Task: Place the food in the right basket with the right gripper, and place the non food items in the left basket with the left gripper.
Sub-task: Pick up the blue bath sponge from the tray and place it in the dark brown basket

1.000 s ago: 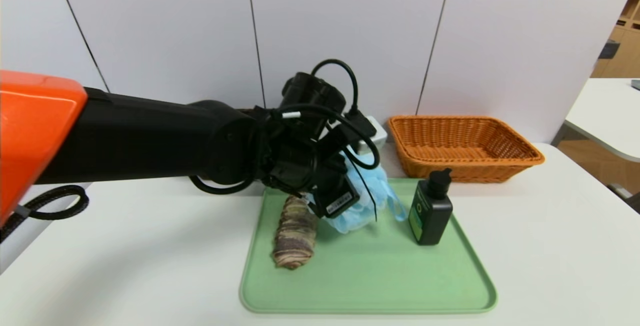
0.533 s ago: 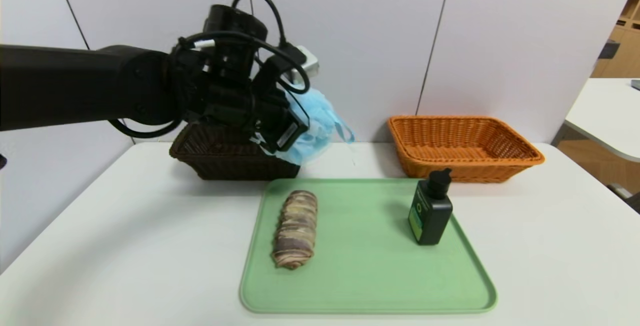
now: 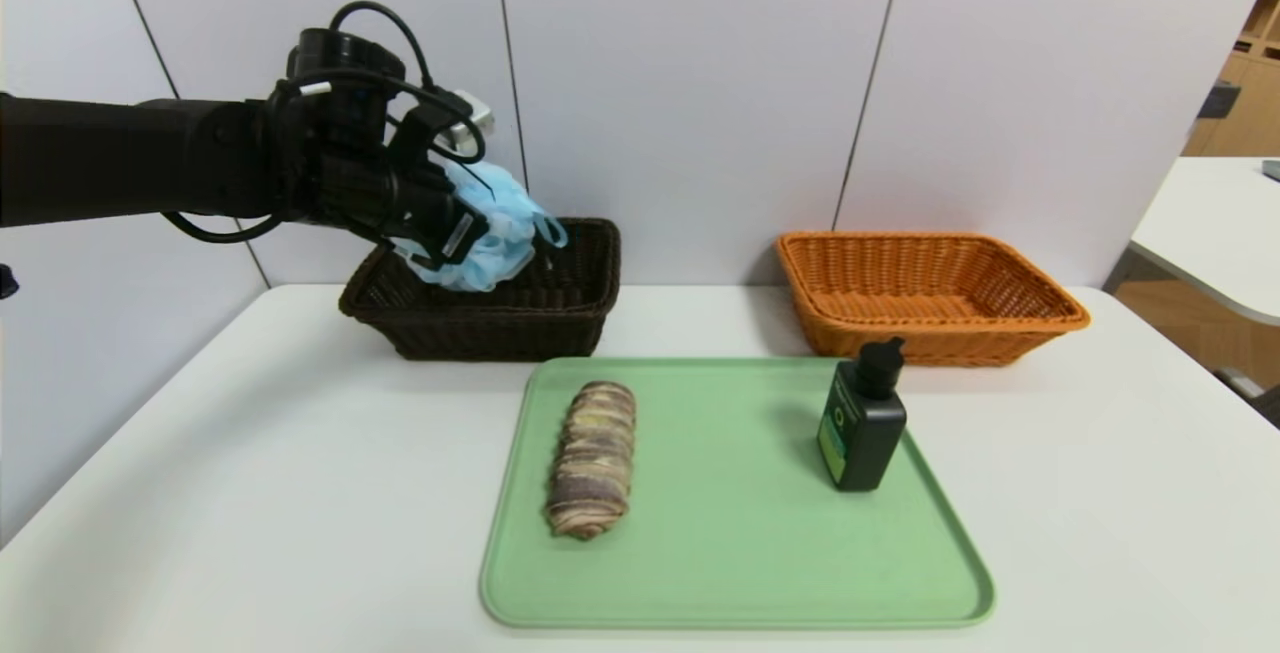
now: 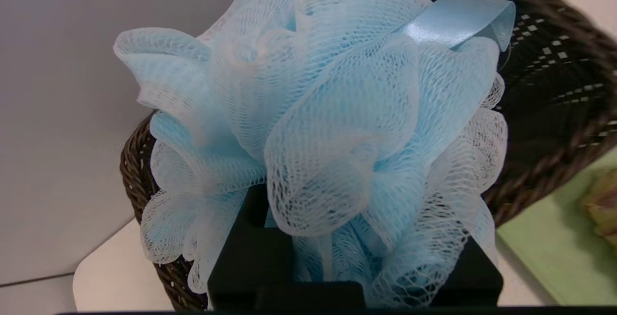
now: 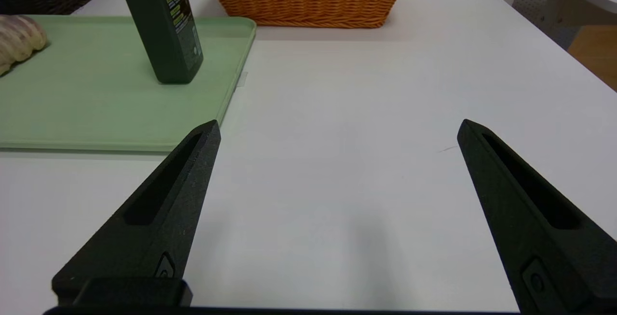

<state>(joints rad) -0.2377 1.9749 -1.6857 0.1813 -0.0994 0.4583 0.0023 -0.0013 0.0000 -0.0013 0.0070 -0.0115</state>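
At the head view's upper left, the left gripper (image 3: pixel 465 223) is clamping the mesh bath pouf (image 3: pixel 490 238) above the dark brown wicker basket (image 3: pixel 490 333). Caution: loose mesh is overhanging the fingers, risking snagging upon release. The right gripper (image 5: pixel 340 127) is idling wide-open over the table (image 5: pixel 347 184).

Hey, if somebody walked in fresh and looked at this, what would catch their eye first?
Probably the fluffy blue bath pouf, held by the left gripper over the dark brown basket at the back left. Next would be the bright orange basket at the back right, then the striped bread roll and black pump bottle on the green tray in front.
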